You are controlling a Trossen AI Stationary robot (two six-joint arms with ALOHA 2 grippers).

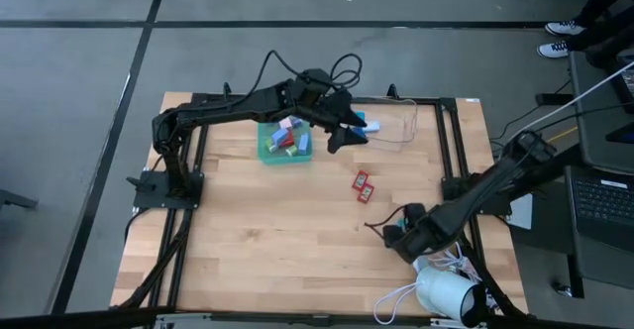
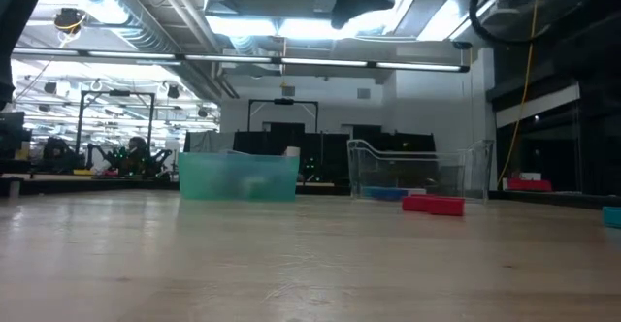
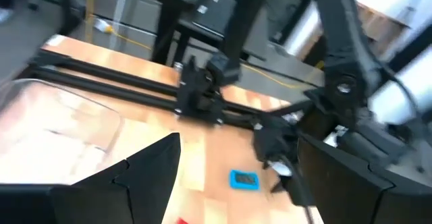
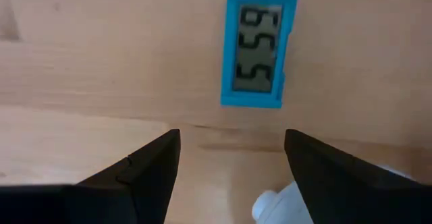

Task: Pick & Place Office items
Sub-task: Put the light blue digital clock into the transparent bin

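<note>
The right pincer (image 4: pixel 229 160) hangs low over the table (image 1: pixel 277 240) near its right front corner, fingers spread and holding nothing, the arm reaching in from the right edge. Just beyond its fingertips, apart from them, a blue office item (image 4: pixel 258 46) lies flat on the wood, a grey panel in its face. The left pincer (image 1: pixel 349 131) is raised above the far middle of the table, its arm stretched out from the base at the left, fingers also spread and empty, between the teal tray (image 1: pixel 265 153) and the clear plastic bin (image 1: pixel 401 126). The high view shows several coloured office items (image 1: pixel 289 137) in the tray and two red pieces (image 1: pixel 363 185) lying side by side on bare wood near the middle, well apart from both pincers. The low view shows the tray and bin side on, with the two red pieces (image 2: pixel 433 204) before the bin. The left wrist view also catches the blue item beside the right arm.
</note>
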